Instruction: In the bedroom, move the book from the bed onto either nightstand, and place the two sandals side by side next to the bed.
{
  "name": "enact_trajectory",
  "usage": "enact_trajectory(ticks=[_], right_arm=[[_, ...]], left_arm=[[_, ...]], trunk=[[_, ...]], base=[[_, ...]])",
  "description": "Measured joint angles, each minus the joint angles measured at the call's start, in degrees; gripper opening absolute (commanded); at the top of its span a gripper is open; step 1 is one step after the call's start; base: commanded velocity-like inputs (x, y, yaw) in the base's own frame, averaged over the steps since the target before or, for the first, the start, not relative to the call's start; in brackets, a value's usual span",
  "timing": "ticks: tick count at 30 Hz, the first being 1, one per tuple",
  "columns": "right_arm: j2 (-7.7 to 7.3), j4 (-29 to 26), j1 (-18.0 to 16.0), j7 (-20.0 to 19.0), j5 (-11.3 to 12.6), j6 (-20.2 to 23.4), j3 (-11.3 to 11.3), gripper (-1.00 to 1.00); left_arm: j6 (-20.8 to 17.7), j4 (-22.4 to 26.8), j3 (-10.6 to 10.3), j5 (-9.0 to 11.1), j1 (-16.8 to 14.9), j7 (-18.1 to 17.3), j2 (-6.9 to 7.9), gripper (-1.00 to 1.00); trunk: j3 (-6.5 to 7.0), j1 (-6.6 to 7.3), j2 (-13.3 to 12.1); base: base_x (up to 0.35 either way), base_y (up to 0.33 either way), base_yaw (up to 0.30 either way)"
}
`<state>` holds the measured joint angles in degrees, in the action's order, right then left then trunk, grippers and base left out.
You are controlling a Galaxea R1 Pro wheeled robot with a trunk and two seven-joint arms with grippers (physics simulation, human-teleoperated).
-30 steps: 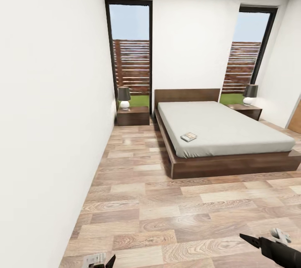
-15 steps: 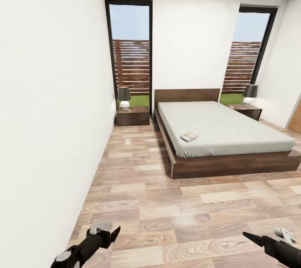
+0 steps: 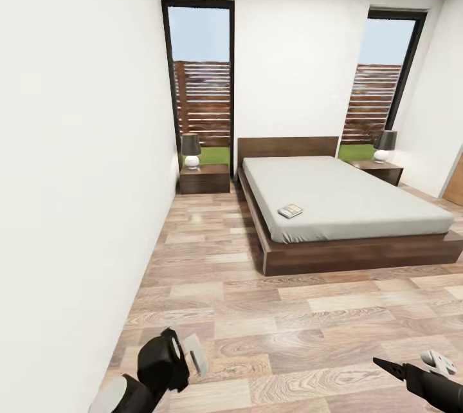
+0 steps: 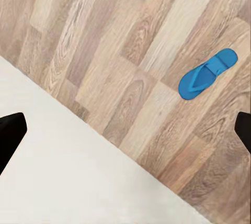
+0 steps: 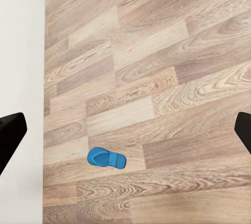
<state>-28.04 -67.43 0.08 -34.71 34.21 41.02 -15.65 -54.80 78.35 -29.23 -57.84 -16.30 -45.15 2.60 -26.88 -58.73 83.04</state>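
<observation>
The book (image 3: 290,211) lies flat on the grey mattress of the bed (image 3: 360,252), near its left edge. A nightstand (image 3: 204,179) stands left of the headboard and another nightstand (image 3: 381,172) right of it, each with a lamp on top. One blue sandal (image 4: 207,74) lies on the wood floor in the left wrist view, well below my open left gripper (image 4: 125,130). The right wrist view also holds a blue sandal (image 5: 106,158) on the floor, under my open right gripper (image 5: 125,130). My right gripper (image 3: 390,368) pokes in low at the right of the head view, far from the bed.
A white wall (image 3: 77,175) runs close along my left, and its base (image 4: 78,182) meets the floor near the sandal. Tall windows (image 3: 200,85) flank the headboard. A brown door (image 3: 455,181) is at the far right. Open plank floor (image 3: 270,323) lies between me and the bed.
My left arm has risen into the head view's lower left and its wrist has turned over. The right gripper has barely shifted. Bed and book are unmoved.
</observation>
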Motion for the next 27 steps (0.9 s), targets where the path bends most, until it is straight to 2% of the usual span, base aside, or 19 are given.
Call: enact_trajectory(ticks=[1, 2, 4, 6, 8, 12, 14, 19, 27], right_arm=[[0.00, 0.0, 0.0, 0.0, 0.0, 0.0, 0.0, 1.00], [0.00, 0.0, 0.0, -0.1, 0.0, 0.0, 0.0, 1.00], [0.00, 0.0, 0.0, -0.1, 0.0, 0.1, 0.0, 1.00], [0.00, 0.0, 0.0, -0.1, 0.0, 0.1, 0.0, 1.00], [0.00, 0.0, 0.0, -0.1, 0.0, 0.1, 0.0, 1.00], [0.00, -0.1, 0.0, -0.1, 0.0, 0.1, 0.0, 1.00], [0.00, -0.1, 0.0, -0.1, 0.0, 0.2, 0.0, 1.00], [0.00, -0.1, 0.0, -0.2, 0.1, 0.2, -0.1, 1.00], [0.00, -0.2, 0.0, -0.3, 0.1, 0.3, -0.1, 1.00]], left_arm=[[0.3, -2.0, -1.1, -11.0, -0.2, -8.8, -0.18, 1.00], [0.6, -2.4, -1.3, -14.0, -0.2, -11.3, -0.34, 1.00], [2.0, -3.1, -1.6, -22.8, -0.3, -20.0, -1.30, 1.00], [3.4, -3.4, -1.8, -30.5, -0.3, -27.4, -2.26, 1.00], [3.8, -3.4, -1.9, -33.3, -0.3, -29.6, -2.52, 1.00], [3.9, -3.5, -2.1, -35.8, -0.3, -31.6, -2.80, 1.00], [3.8, -3.5, -2.1, -36.0, -0.3, -31.9, -2.86, 1.00], [3.6, -3.3, -2.1, -36.3, -0.3, -32.2, -4.04, 1.00], [3.6, -3.2, -2.0, -36.3, -0.3, -32.2, -4.27, 1.00]], trunk=[[0.00, 0.00, 0.0], [0.00, 0.00, 0.0], [0.00, 0.00, 0.0], [0.00, 0.00, 0.0], [0.00, 0.00, 0.0], [0.00, 0.00, 0.0], [0.00, 0.00, 0.0], [-0.89, -1.09, 2.0], [-2.33, -2.85, 5.2]], base=[[0.000, 0.000, 0.000], [0.000, 0.000, 0.000], [0.000, 0.000, 0.000], [0.000, 0.000, 0.000], [0.000, 0.000, 0.000], [0.000, 0.000, 0.000], [0.000, 0.000, 0.000], [0.000, 0.000, 0.000], [0.000, 0.000, 0.000]])
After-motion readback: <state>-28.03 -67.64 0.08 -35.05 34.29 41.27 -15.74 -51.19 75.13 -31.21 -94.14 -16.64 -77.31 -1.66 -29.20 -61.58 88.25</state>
